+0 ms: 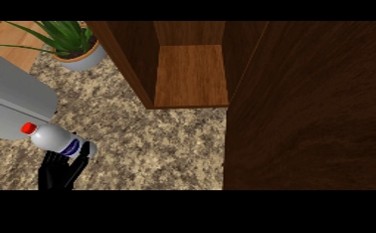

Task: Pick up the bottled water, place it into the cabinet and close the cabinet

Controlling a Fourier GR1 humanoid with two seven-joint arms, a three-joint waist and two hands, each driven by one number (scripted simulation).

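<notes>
The bottled water (53, 138) shows at the lower left: a clear bottle with a red cap and a blue label, tilted so the cap points up and left. My left hand (61, 171) rises from the lower edge and curls round the bottle's lower end. Its thumb lies on the bottle's right side. The wooden cabinet (192, 75) stands open at the top middle, showing a bare shelf. Its dark door (301, 107) is swung out and fills the right side. My right hand is out of sight.
A potted plant (73, 45) in a grey pot stands at the top left, beside the cabinet's left wall. A grey boxy thing (22, 100) sits at the left edge, just above the bottle. Speckled counter (154, 142) stretches between the bottle and the cabinet.
</notes>
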